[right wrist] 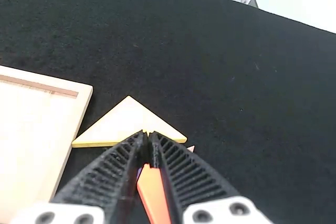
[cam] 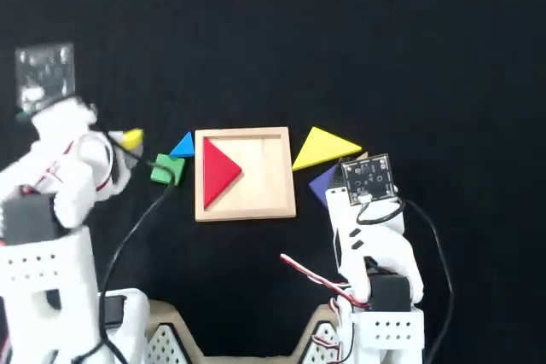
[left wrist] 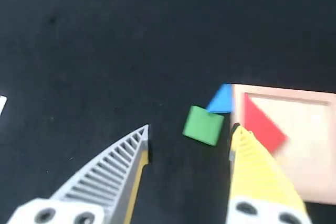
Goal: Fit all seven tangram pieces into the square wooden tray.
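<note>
The square wooden tray (cam: pixel 247 202) lies mid-table with a red triangle (cam: pixel 219 168) in its left half. Just left of the tray are a small blue triangle (cam: pixel 182 146) and a green square (cam: pixel 166 170). My left gripper (cam: pixel 135 147) hovers open left of them. In its wrist view, the gripper (left wrist: pixel 190 128) frames the green square (left wrist: pixel 203 125) and blue triangle (left wrist: pixel 221 99). A large yellow triangle (cam: pixel 322 147) lies right of the tray. My right gripper (right wrist: pixel 147 137) is shut over the yellow triangle's (right wrist: pixel 126 124) near edge, above an orange piece (right wrist: pixel 152 190).
A purple piece (cam: pixel 322 182) pokes out from under the right arm (cam: pixel 368 178), next to the tray's right side. A cable (cam: pixel 136 228) trails across the black cloth from the left arm. The left arm's camera board (cam: pixel 44 70) sits at the far left.
</note>
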Action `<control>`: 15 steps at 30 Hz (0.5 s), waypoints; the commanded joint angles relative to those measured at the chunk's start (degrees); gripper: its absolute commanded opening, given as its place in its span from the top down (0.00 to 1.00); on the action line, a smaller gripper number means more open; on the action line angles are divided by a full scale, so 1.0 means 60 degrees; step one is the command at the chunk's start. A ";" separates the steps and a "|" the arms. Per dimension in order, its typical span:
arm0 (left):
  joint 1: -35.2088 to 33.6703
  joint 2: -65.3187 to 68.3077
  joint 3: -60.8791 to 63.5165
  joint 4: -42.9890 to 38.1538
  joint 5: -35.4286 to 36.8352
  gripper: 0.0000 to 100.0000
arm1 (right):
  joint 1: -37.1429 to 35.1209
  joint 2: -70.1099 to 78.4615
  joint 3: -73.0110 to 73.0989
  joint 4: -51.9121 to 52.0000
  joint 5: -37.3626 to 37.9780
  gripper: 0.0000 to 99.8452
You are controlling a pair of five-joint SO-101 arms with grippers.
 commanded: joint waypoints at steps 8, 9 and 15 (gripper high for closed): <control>0.0930 -0.3971 0.6791 -0.4029 0.0835 0.75 | 0.0132 -0.0476 -0.0037 0.0000 -0.0073 0.99; 0.1150 -0.4264 0.7231 -0.4190 0.0821 0.75 | 0.0132 -0.0476 -0.0037 0.0000 -0.0073 0.99; 0.1443 -0.5407 0.9165 -0.5700 0.0806 0.75 | 0.0059 -0.0476 -0.0051 0.0308 0.0557 0.91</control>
